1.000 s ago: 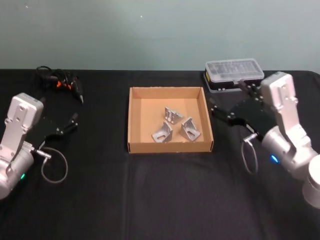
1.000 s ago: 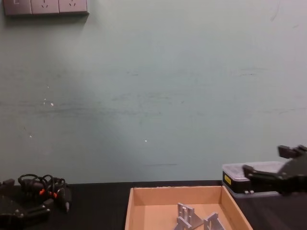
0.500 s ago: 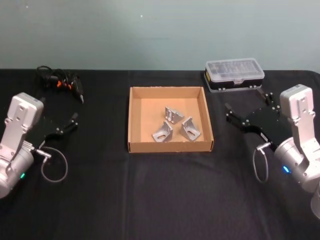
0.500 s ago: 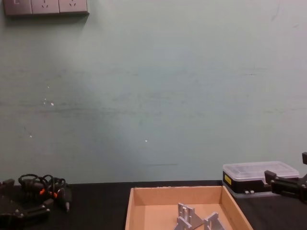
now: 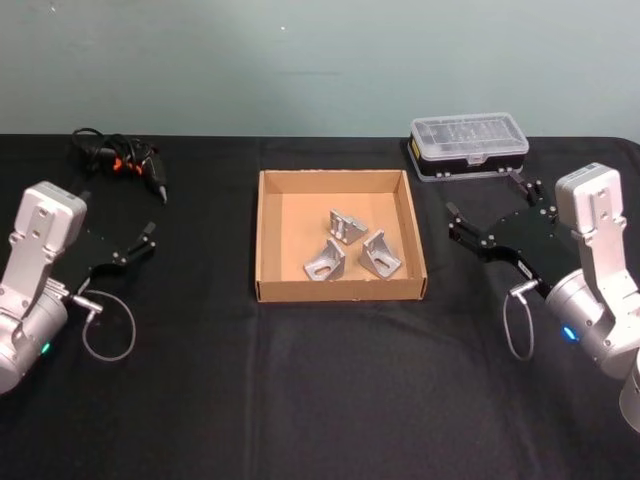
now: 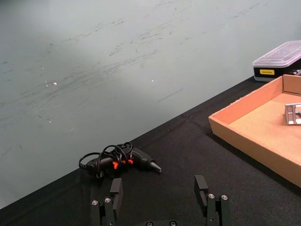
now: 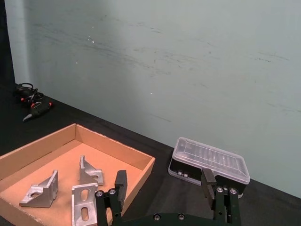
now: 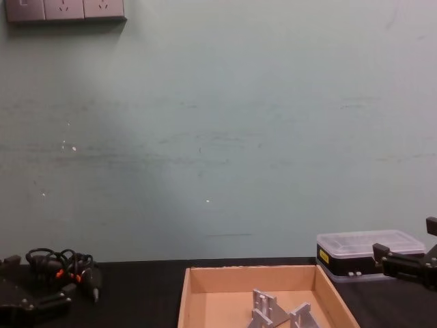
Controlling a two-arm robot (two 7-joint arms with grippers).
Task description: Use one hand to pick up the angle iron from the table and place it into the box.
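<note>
The tan cardboard box [image 5: 340, 291] sits mid-table on the black table [image 5: 300, 380]. Three silver angle irons lie inside it: one at the back [image 5: 346, 226], one front left [image 5: 325, 262], one front right [image 5: 381, 255]. My right gripper [image 5: 484, 198] hovers to the right of the box, open and empty; the right wrist view shows its fingers [image 7: 121, 181] spread, with the box [image 7: 141, 165] and the angle irons [image 7: 89, 170] beyond. My left gripper [image 5: 117, 217] rests far left, open and empty, fingers [image 6: 116, 190] apart.
A black plastic case with a clear lid [image 5: 468, 146] stands at the back right, just behind my right gripper. A black corded tool with orange marks [image 5: 120, 163] lies at the back left. A pale green wall with sockets [image 8: 65, 9] closes the back.
My right arm has pulled away to the right from the box's right wall and has come to rest beside it, still open. The left arm and the angle irons have not moved.
</note>
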